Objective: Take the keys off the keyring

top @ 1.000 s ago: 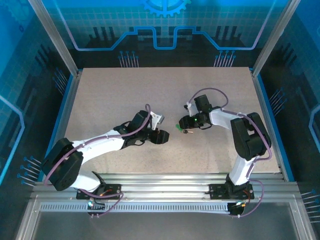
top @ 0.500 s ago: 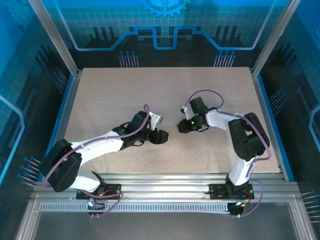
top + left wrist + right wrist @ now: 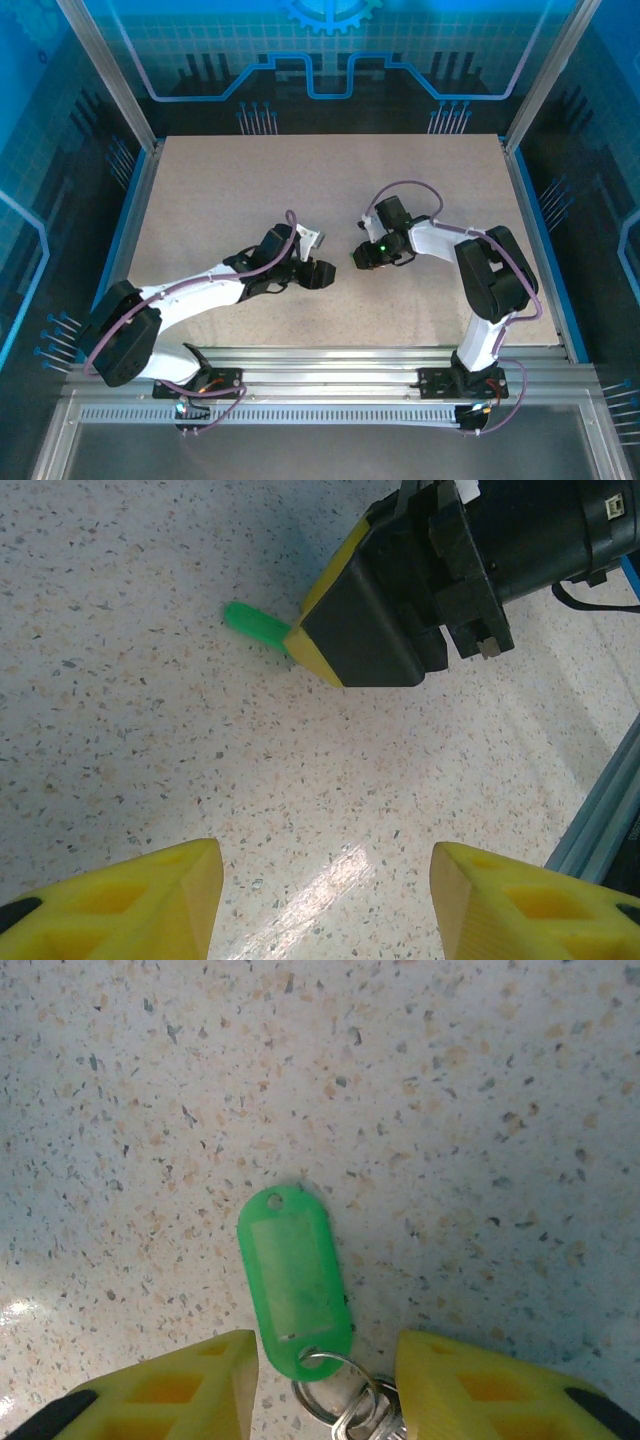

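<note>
A green plastic key tag [image 3: 293, 1285] lies flat on the speckled table, joined to a metal keyring [image 3: 335, 1397] with silver keys [image 3: 388, 1426] at the bottom edge of the right wrist view. My right gripper [image 3: 325, 1375] is open and low over the table, its yellow fingers [image 3: 180, 1385] on either side of the ring and keys. In the left wrist view the tag's tip [image 3: 256, 626] pokes out from under that right gripper [image 3: 385, 600]. My left gripper [image 3: 325, 895] is open with bare table between its fingers, a short way from the tag. From above, the left gripper [image 3: 322, 273] faces the right gripper [image 3: 362, 257].
The table [image 3: 230, 190] is a speckled beige slab with raised blue and metal rails along its sides. An aluminium rail [image 3: 605, 810] crosses the right edge of the left wrist view. Both arms meet near the table's centre.
The right gripper has moved slightly left and down in the top view, coming over the keyring so that it covers it from above. The left arm has shifted only a little.
</note>
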`<state>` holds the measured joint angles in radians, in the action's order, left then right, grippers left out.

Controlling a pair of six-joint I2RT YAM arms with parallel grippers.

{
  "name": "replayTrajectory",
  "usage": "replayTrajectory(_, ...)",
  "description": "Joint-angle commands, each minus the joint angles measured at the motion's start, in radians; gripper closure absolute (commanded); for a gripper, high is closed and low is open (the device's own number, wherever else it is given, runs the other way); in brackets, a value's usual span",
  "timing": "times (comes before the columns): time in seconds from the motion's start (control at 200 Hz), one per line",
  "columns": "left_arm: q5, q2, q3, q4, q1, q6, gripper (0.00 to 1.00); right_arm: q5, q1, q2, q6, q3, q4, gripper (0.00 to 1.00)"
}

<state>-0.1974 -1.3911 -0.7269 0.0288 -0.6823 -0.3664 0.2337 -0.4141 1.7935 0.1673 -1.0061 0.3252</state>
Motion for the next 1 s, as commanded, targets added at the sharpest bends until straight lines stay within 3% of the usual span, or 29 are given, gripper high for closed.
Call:
replayTrajectory(0.0, 0.004, 0.027, 0.014, 0.019, 0.009, -0.014, 0.42, -0.051, -0.015, -0.013, -0.016, -0.005, 0.03, 0.54)
replayTrajectory(0.53, -0.008, 0.043, 0.032, 0.051, 0.016, -0.028, 0.42, -0.18, -0.048, -0.067, -0.027, -0.021, 0.108, 0.44)
replayTrajectory(0.906, -0.008, 0.07, 0.054, 0.057, 0.027, -0.027, 0.42, -0.248, -0.124, 0.011, -0.033, -0.059, 0.159, 0.5)
replayTrajectory(0.996, -0.012, 0.078, 0.062, 0.064, 0.031, -0.031, 0.42, -0.259, -0.129, 0.035, -0.032, -0.076, 0.169, 0.55)
